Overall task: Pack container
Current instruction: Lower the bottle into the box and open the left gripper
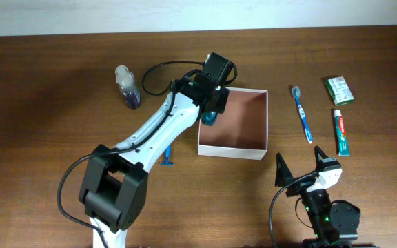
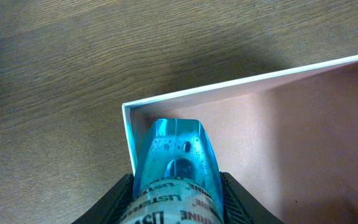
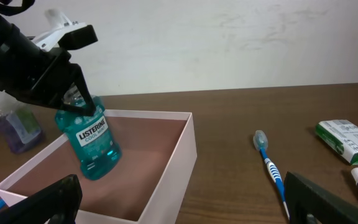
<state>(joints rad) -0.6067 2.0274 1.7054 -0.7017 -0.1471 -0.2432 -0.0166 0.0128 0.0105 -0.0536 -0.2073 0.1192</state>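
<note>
The container (image 1: 248, 127) is a shallow white box with a pinkish-brown floor at the table's middle. My left gripper (image 1: 211, 105) is shut on the neck end of a blue Listerine mouthwash bottle (image 1: 209, 117) and holds it tilted, base down, inside the box's far-left corner. The left wrist view shows that bottle (image 2: 176, 165) between my black fingers (image 2: 114, 204), just inside the white corner wall (image 2: 128, 134). From the right wrist, the bottle (image 3: 92, 146) hangs low over the box floor (image 3: 148, 168). My right gripper (image 1: 302, 167) stands open near the front edge, empty.
A clear pump bottle of purple liquid (image 1: 127, 87) stands left of the box. A blue razor (image 1: 169, 157) lies by the box's front-left corner. Right of the box lie a blue toothbrush (image 1: 302, 114), a toothpaste tube (image 1: 341, 132) and a small green packet (image 1: 340, 89).
</note>
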